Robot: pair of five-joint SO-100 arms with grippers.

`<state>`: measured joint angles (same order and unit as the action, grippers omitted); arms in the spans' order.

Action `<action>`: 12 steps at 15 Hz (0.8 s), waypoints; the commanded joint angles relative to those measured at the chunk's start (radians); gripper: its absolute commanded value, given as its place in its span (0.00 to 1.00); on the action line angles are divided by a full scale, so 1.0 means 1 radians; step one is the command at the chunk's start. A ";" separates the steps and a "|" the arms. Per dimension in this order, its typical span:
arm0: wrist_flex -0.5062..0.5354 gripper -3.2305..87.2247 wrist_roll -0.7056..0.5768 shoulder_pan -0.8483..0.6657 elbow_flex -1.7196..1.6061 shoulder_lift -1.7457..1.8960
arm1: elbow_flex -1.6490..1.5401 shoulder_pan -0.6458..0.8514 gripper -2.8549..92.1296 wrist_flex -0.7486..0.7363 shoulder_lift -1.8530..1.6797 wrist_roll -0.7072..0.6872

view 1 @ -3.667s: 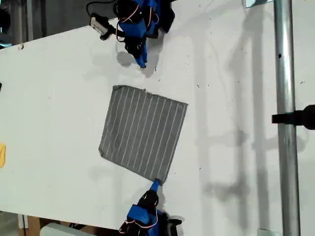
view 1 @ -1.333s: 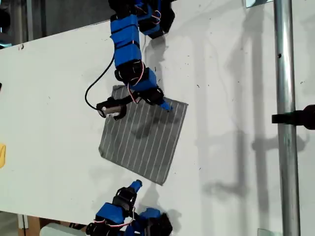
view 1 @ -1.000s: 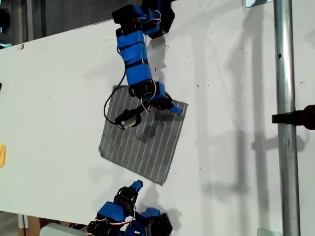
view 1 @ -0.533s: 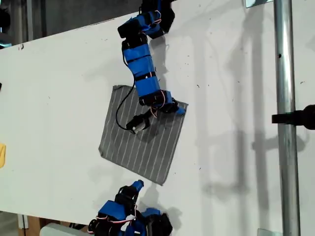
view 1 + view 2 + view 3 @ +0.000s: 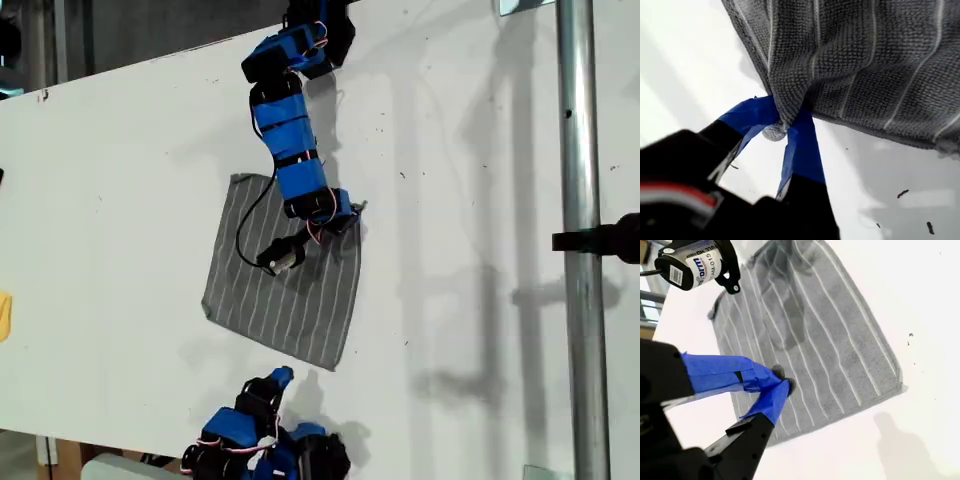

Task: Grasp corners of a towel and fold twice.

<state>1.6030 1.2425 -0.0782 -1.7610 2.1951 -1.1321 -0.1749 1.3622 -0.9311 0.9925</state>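
Note:
The grey pinstriped towel (image 5: 280, 295) lies flat on the white table (image 5: 120, 200), except for its corner (image 5: 352, 210) at the exterior view's upper right, which is bunched and lifted. My first gripper (image 5: 345, 212) (image 5: 782, 131) is shut on that corner, and the cloth (image 5: 865, 65) hangs from its blue fingertips. My second gripper (image 5: 279, 377) (image 5: 783, 385) is near the table's lower edge in the exterior view, off the towel (image 5: 835, 340), its tips together with nothing held. The towel's other corners (image 5: 335, 365) lie flat.
The first arm (image 5: 285, 130) stretches over the towel's upper part, its wrist camera (image 5: 280, 256) (image 5: 692, 265) hanging over the cloth. A metal pole (image 5: 578, 300) with a black clamp (image 5: 605, 238) stands on the exterior view's right. A yellow object (image 5: 4, 315) shows at its left edge.
The first arm reached over the towel to its upper right corner, shut on it and pulled it slightly inward, wrinkling that edge. The second gripper backed off the lower corner earlier and now stays put.

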 commanded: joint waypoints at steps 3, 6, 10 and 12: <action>-0.026 0.29 -0.074 0.072 0.155 -0.176 | 0.021 -0.018 0.03 0.029 -0.058 0.005; 0.005 0.39 -0.178 0.023 0.146 -0.184 | 0.021 -0.031 0.03 0.032 -0.067 0.009; -0.176 0.38 -0.138 -0.041 -0.195 -0.146 | 0.017 -0.048 0.03 0.029 -0.080 0.029; -0.316 0.37 -0.095 -0.055 -0.377 -0.149 | 0.017 -0.051 0.03 0.029 -0.092 0.029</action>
<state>1.3637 1.1290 -0.1104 -2.0678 2.0172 -1.1321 -0.2056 1.3913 -0.9342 1.0109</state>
